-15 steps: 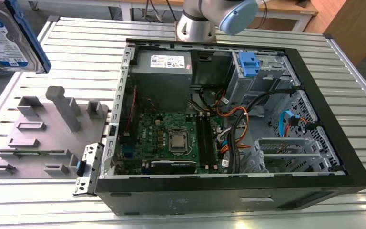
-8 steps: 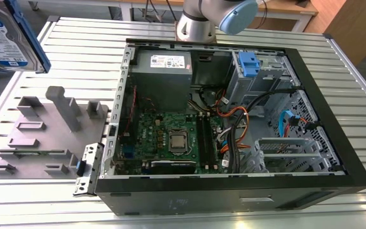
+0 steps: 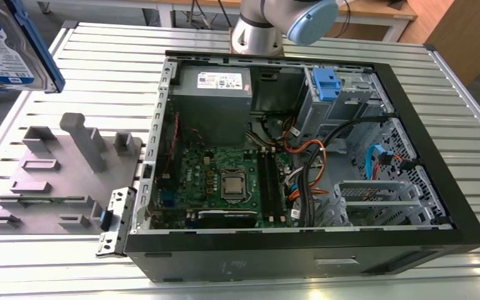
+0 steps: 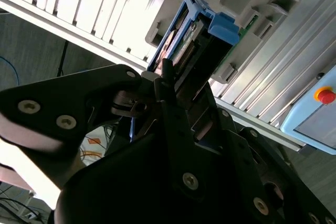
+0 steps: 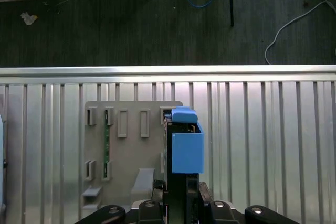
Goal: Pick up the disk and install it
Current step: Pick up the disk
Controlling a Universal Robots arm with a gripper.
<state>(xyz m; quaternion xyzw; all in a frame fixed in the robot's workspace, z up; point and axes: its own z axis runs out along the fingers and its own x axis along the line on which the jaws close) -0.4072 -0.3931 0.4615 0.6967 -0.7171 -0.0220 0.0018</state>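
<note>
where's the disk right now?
The disk is held in the gripper, at the exterior view's upper left, in the air over the grey holder tray, outside the computer case.

disk [image 3: 8, 49] cut by exterior view's left edge, its gripped end out of frame

I saw the disk [image 3: 10, 45] had a glossy paper label and smooth blue plastic rails. The table [image 3: 107, 69] was shiny ribbed metal. The grey holder [image 3: 57, 187] looked like matt plastic.
</note>
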